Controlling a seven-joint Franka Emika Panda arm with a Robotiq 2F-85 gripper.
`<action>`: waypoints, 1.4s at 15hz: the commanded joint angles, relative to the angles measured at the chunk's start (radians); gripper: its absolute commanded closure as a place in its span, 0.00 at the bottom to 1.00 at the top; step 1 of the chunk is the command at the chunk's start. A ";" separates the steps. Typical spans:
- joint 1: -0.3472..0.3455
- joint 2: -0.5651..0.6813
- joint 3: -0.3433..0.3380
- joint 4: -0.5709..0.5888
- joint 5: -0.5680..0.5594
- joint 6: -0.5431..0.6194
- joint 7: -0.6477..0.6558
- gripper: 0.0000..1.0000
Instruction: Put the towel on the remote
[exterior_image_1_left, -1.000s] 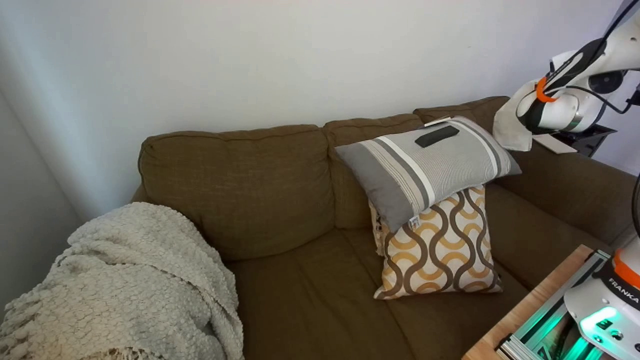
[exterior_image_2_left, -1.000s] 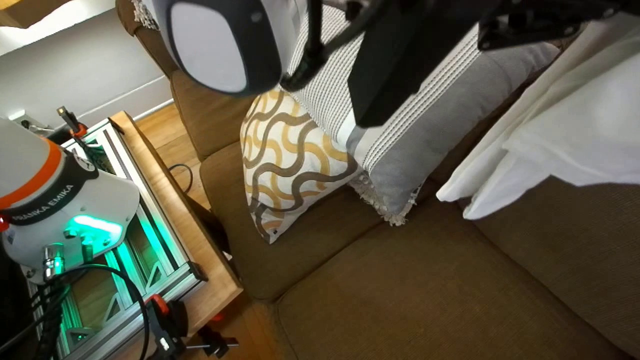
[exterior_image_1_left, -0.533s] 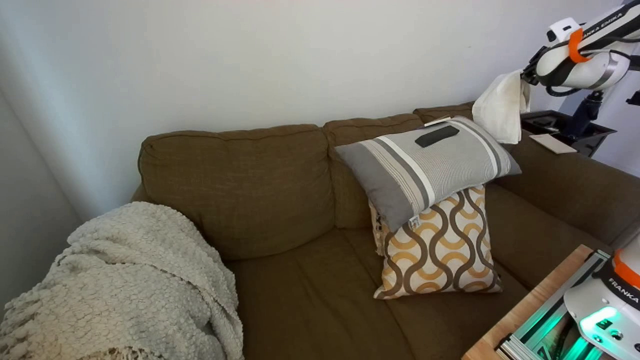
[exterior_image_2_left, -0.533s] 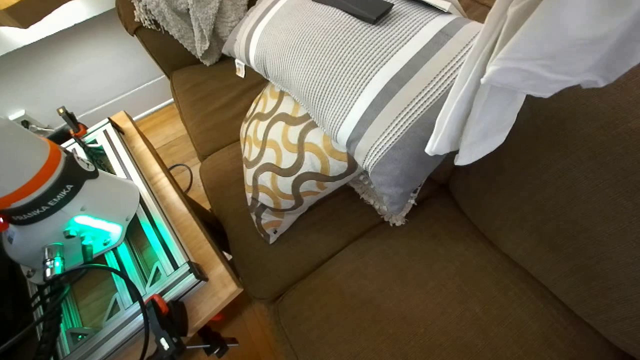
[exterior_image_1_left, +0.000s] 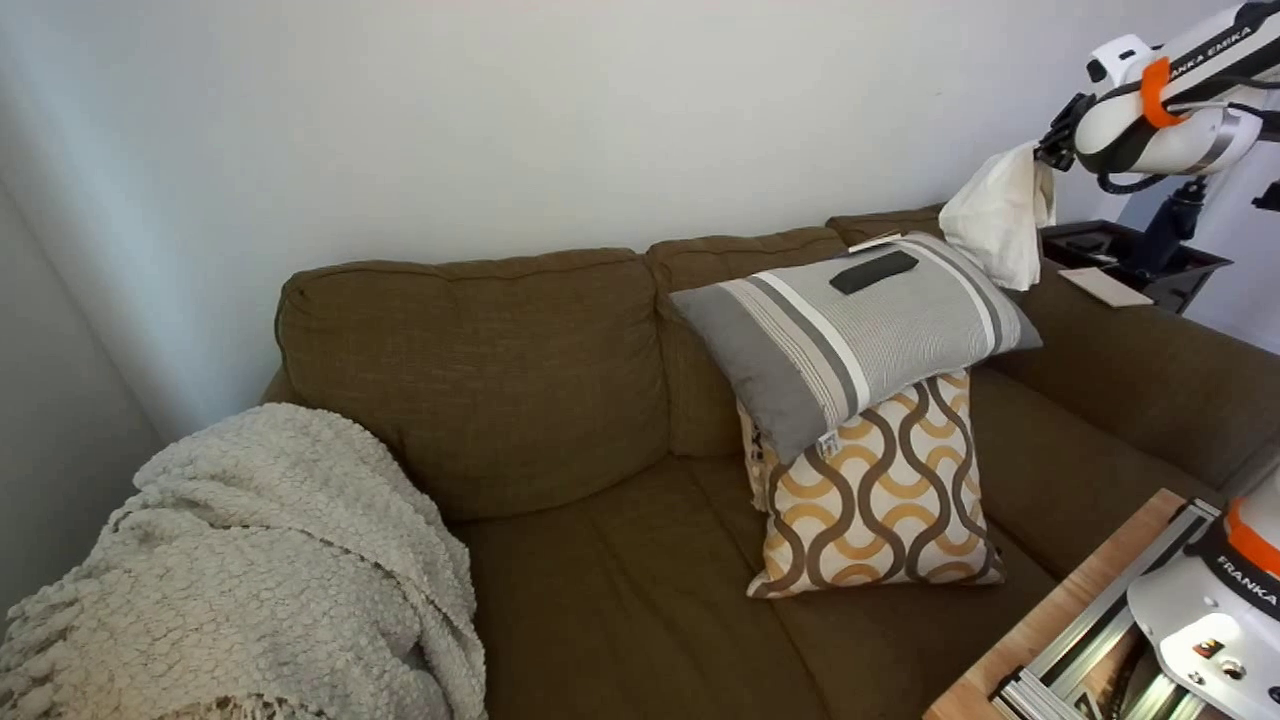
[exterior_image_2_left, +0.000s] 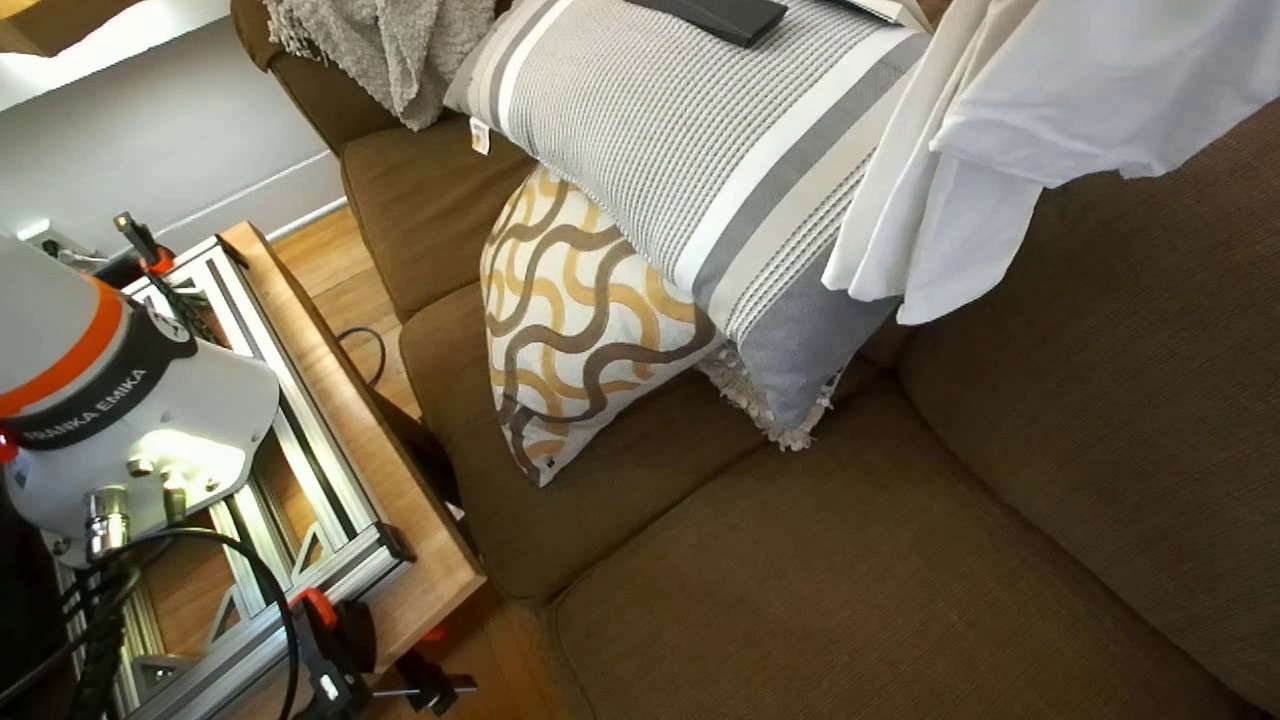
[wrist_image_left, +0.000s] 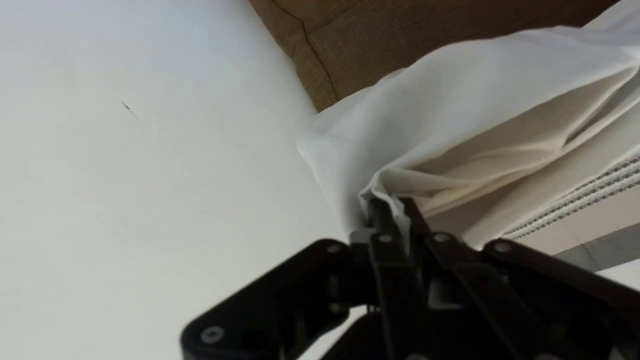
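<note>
Changes from the earlier frames: the status light (exterior_image_2_left: 195, 455) on the robot base (exterior_image_2_left: 215, 395) has switched from green to white. The arm (exterior_image_1_left: 1205, 145), which hid much of the striped lumbar pillow (exterior_image_1_left: 900, 320) in an exterior view one second ago, no longer covers it. Over the last half second the towel (exterior_image_1_left: 995, 215) has shifted slightly; in an exterior view its lower corners now overlap more of that pillow. The remote (exterior_image_1_left: 874, 272) has kept its position on the upper part of the pillow.

End effector: the gripper (wrist_image_left: 393, 212) is clenched on a gathered fold of the towel. The towel hangs from it, near the remote but apart from it. Contact between towel and pillow cannot be determined.

Materials:
- Towel: thin white cloth, loose folds, pointed corners.
- Remote: black, flat, oblong.
- Lumbar pillow: rectangular, ribbed center, white and gray bands, plain gray ends.
- Square pillow (exterior_image_1_left: 870, 500), beneath: white, wavy brown and yellow print.
- Blanket (exterior_image_1_left: 280, 560): nubby, pale, heaped.
- Sofa (exterior_image_1_left: 500, 380): brown woven upholstery, seamed cushions.
</note>
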 joint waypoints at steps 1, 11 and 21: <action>0.096 -0.094 -0.001 -0.011 -0.056 -0.120 -0.062 0.98; 0.523 -0.489 -0.136 0.187 0.185 -0.682 -0.578 0.98; 0.557 -0.477 -0.099 0.199 0.353 -0.676 -0.611 0.98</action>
